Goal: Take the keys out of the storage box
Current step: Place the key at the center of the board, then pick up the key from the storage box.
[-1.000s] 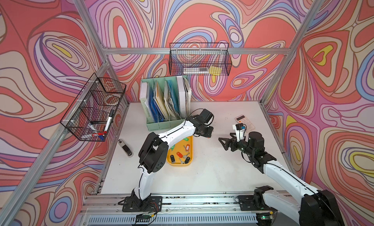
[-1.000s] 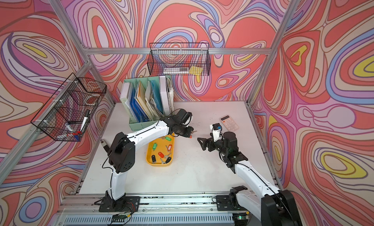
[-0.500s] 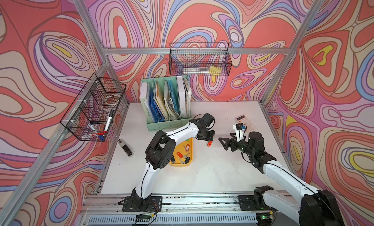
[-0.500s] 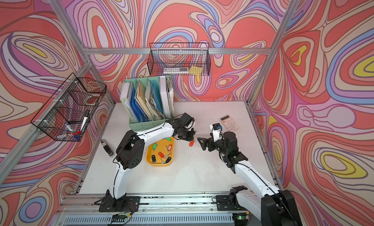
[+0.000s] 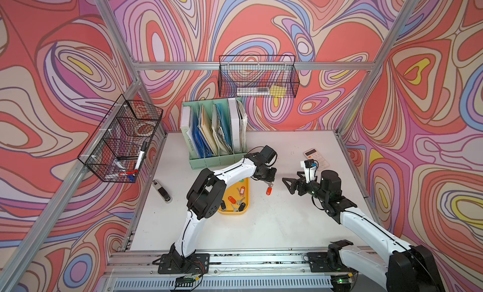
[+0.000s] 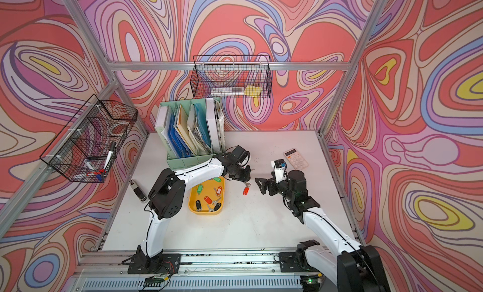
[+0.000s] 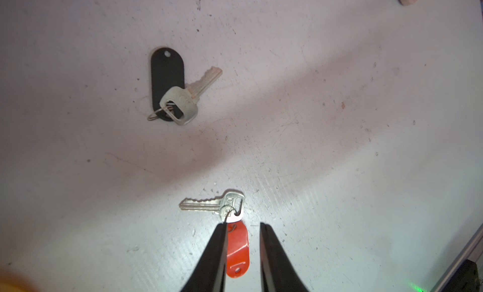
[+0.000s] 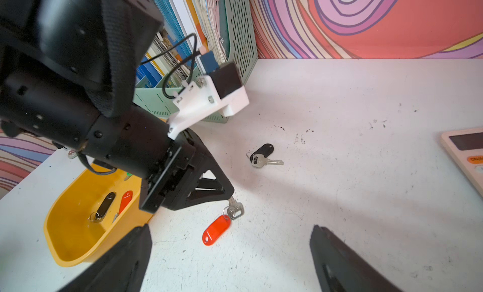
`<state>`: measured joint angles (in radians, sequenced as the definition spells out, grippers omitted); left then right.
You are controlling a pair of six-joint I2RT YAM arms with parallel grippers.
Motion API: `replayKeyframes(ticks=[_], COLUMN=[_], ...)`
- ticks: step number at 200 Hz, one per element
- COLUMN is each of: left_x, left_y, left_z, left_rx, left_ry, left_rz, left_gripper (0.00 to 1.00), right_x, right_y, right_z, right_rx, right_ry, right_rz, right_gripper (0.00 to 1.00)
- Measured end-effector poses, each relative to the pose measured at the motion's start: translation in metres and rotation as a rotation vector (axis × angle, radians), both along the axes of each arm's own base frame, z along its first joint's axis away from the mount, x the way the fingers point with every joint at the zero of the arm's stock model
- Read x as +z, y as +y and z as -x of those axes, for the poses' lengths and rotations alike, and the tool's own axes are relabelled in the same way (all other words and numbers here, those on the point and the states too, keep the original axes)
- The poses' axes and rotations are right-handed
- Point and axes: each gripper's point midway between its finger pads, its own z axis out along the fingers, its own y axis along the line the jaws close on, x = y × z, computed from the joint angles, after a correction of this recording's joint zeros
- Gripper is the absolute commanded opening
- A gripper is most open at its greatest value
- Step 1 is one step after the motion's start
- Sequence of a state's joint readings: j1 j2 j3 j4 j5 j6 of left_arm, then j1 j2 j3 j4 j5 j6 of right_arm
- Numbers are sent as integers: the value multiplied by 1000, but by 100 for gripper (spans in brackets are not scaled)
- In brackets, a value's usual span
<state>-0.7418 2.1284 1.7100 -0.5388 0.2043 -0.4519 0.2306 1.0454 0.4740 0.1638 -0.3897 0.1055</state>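
Progress: two of the keys lie out on the worktop (image 5: pixel 287 225), a black-tagged key (image 7: pixel 167 81) and a red-tagged key (image 7: pixel 237 247), both just beyond the storage box (image 8: pixel 75 241).
Left claw (image 7: pixel 242 225): fingers parted over the red-tagged key, whose ring touches one fingertip; nothing is clamped.
Right claw (image 8: pixel 231 228): spread wide and empty, hovering near the red tag.
Left to do: about seven tagged keys (image 6: pixel 207 199), green, red and black, lie in the yellow box; by this count the job looks under a third done.
Wrist views: only the left wrist view shows the gap between the left fingers; both wrist views show the black-tagged key plainly.
Top views: both show most of what lies in the box, which the left wrist view misses; the black-tagged key is hard to make out there.
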Motion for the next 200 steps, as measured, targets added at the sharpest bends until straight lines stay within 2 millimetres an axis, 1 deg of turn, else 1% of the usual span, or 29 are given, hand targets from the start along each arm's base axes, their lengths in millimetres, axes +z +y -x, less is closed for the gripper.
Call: replayKeyframes(ticks=[27,43,54,67,82,103,121,155,167,180,200], left_x=[29,50,62,73,83,89,94,113,119,125,132], left_y=[14,27,39,54,73,101,127,172,187,204,227], left_z=[4,5,5,6,7,12,19,41,49,57,68], left_rx=[20,43,65,92,127,182,235,340,376,425,494], left_ry=[-51,-93,-119,-148,-174,-200,-229,-319,-354,-394,-450], left_rz=[15,28,33,37,35,16,-8,-36,-43,-49,-60], left_gripper=[43,46,49,49,50,52,58,68,74,80,85], right_x=[0,-1,1,4,9,13,16,22,24,23,13], right_y=[1,4,9,21,38,64,88,140,159,178,205], right_z=[1,1,1,3,4,1,-6,-22,-28,-33,-41], right_rx=[8,19,33,64,109,168,213,296,322,345,368], right_ry=[4,9,13,6,-2,0,9,50,62,78,107], right_rz=[-4,-4,-1,6,14,24,32,47,54,66,106], right_gripper=[98,98,98,98,97,93,88,78,75,71,67])
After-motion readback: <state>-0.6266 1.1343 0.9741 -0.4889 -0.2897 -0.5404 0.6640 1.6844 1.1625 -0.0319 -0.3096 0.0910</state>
